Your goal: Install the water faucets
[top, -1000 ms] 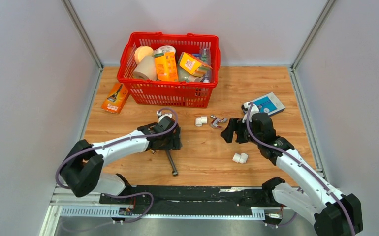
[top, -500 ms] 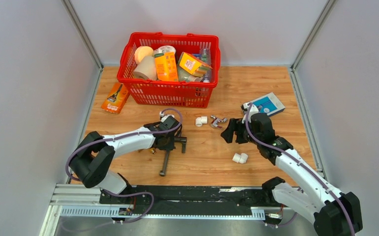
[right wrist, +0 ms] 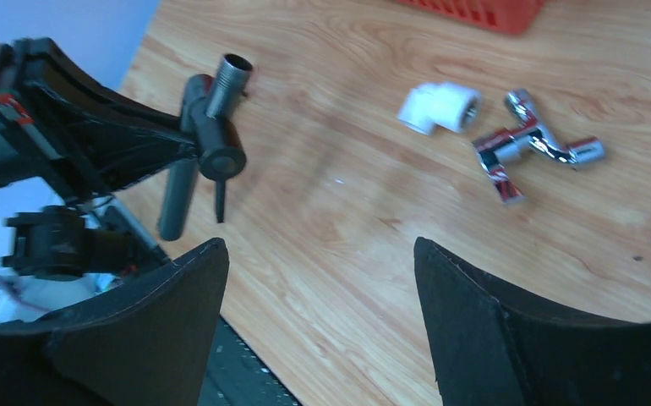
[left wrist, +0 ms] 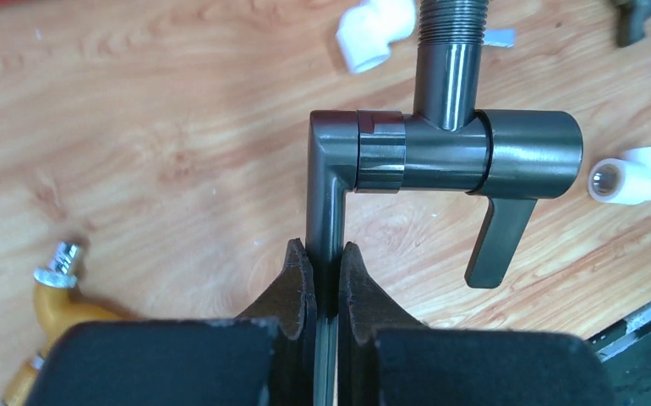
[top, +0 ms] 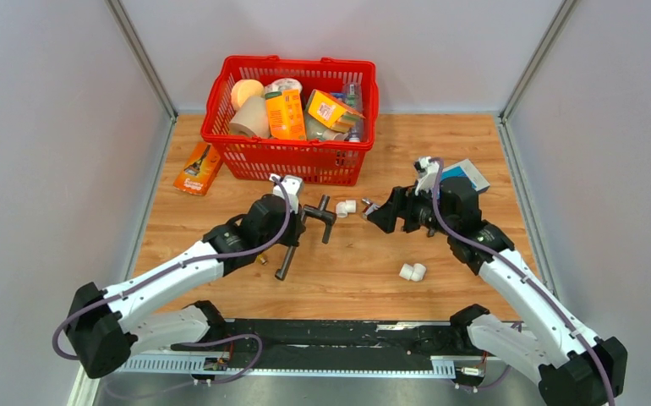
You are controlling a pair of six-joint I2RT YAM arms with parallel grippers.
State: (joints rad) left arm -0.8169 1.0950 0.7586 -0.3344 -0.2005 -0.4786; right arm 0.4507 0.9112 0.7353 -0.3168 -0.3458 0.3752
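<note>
Faucet (left wrist: 440, 152) now aloft in left tool (left wrist: 326, 258)

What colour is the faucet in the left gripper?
Dark grey faucet; clearest in left wrist view.

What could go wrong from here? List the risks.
1. The left end effector pinches the faucet only on its slim spout tube; the valve body and lever overhang, so it may twist.
2. The open right end effector hangs close by; the two could collide.
3. A white elbow fitting lies near the threaded end and might get knocked.
</note>
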